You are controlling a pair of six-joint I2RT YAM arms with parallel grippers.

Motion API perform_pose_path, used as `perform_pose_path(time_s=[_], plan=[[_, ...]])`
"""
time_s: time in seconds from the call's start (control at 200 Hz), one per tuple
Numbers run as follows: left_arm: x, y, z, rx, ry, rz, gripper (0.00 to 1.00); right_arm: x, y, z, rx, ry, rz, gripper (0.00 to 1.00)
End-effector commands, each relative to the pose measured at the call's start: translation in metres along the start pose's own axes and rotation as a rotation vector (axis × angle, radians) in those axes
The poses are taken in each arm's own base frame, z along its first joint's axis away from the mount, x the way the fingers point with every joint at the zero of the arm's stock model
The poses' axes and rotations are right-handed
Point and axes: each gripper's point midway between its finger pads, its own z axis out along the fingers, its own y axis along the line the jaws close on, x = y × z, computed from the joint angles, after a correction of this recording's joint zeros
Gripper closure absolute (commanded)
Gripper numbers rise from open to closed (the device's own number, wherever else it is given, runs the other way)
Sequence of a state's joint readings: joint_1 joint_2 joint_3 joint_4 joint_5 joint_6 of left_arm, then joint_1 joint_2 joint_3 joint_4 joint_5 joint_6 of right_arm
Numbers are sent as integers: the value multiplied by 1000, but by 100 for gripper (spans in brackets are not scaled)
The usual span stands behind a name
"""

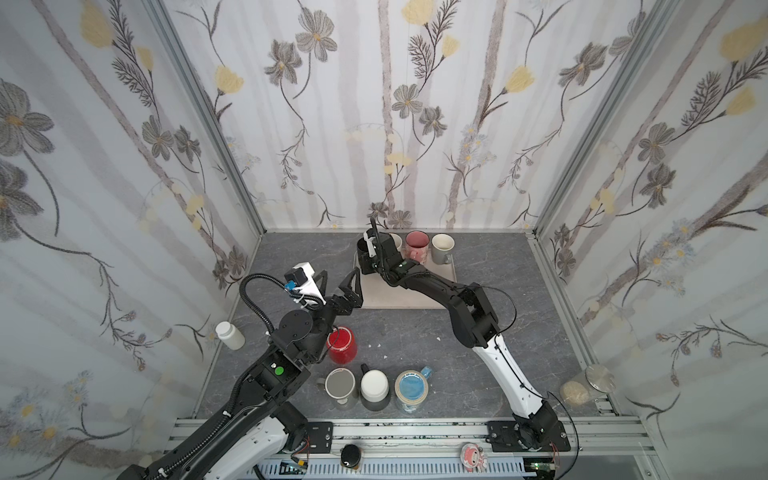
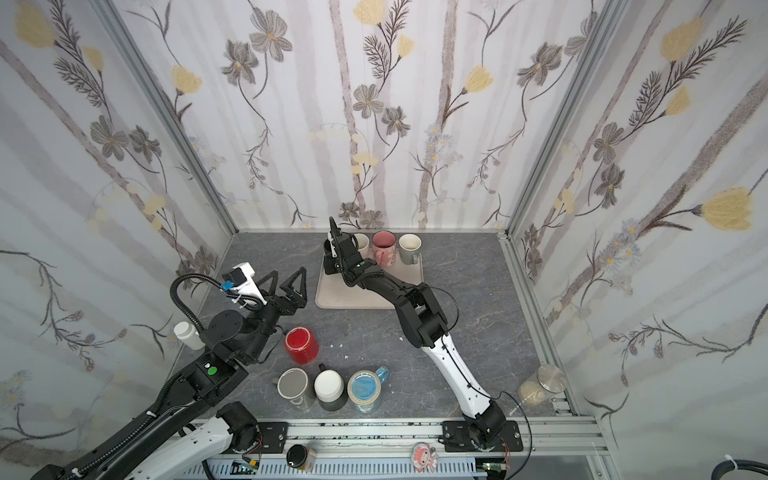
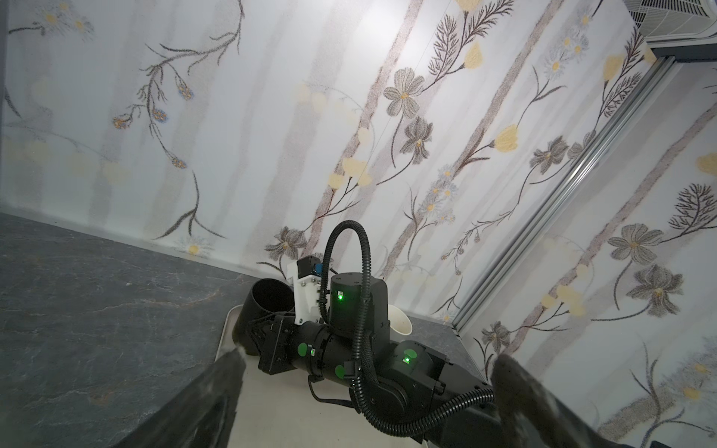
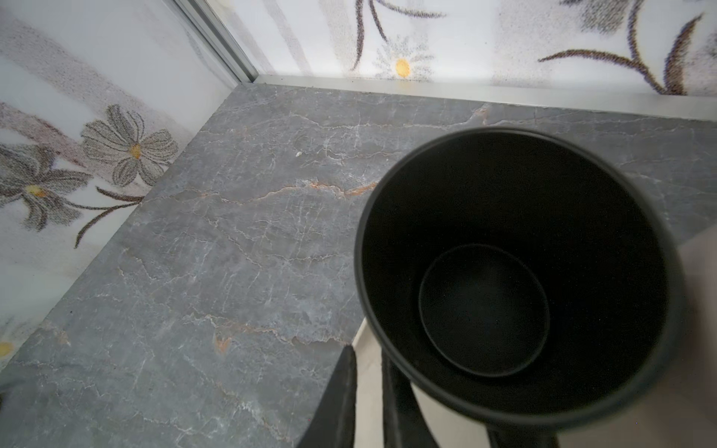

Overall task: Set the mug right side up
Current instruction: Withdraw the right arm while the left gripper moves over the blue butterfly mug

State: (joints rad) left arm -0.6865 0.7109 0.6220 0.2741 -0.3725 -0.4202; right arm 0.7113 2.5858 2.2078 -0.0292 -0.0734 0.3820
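On the tray (image 1: pixel 415 291), setting the black mug (image 4: pixel 512 271) upright, right gripper (image 4: pixel 368 395) maybe barely parted beside it, left gripper (image 1: pixel 338 286) wide open, empty; next, backing away.

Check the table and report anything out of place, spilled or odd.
A few small white crumbs lie scattered on the grey table beside the red mug. Four mugs near the front edge, the red one and the grey mug, white-bottomed mug and blue mug, stand upside down. Nothing looks spilled or broken.

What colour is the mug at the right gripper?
Black, inside and out; the mug shows best in the right wrist view.
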Motion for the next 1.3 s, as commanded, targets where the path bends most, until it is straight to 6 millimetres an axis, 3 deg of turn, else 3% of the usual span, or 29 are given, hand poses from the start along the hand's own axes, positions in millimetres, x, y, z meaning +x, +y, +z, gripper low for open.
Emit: perform_pose_path(time_s=[0.0,0.215,0.325,0.42,0.53,0.644,0.654,0.674,0.699,0.759,0.854,0.979,0.999,1.084,1.199,1.294], plan=[[-6,-2,0,1,-15,-13,0,-28,17,-3,-66,-91,-30,81],[-7,-2,0,0,-19,-24,0,-50,52,-27,-157,-123,-104,75],[-8,-2,0,-1,-16,-25,0,-66,77,-60,-215,-172,-127,65],[-11,-3,-1,-1,-16,-30,0,-73,88,-99,-238,-202,-132,50],[-11,-4,-2,-2,-9,-35,0,-64,86,-147,-230,-206,-127,40],[-3,-9,2,17,35,-26,0,-28,66,-195,-177,-161,-95,32],[-1,-9,2,16,44,-22,0,-22,64,-197,-169,-153,-90,27],[1,-10,3,18,59,-20,0,-14,58,-205,-153,-143,-83,5],[5,-10,5,16,80,-13,0,-7,53,-217,-138,-136,-74,0],[18,-14,10,24,147,4,0,18,35,-238,-83,-97,-53,0],[45,-20,16,45,283,34,0,42,11,-278,13,-84,-23,0],[91,-39,16,92,497,90,0,60,-18,-314,105,-94,26,0],[100,-42,15,94,531,109,0,74,-27,-317,128,-74,32,0],[141,-65,0,113,691,224,0,86,-46,-334,187,-87,64,0],[199,-73,-28,99,929,305,0,94,-63,-353,230,-124,106,0],[220,-79,-55,96,1044,336,0,98,-74,-364,255,-141,127,0]])
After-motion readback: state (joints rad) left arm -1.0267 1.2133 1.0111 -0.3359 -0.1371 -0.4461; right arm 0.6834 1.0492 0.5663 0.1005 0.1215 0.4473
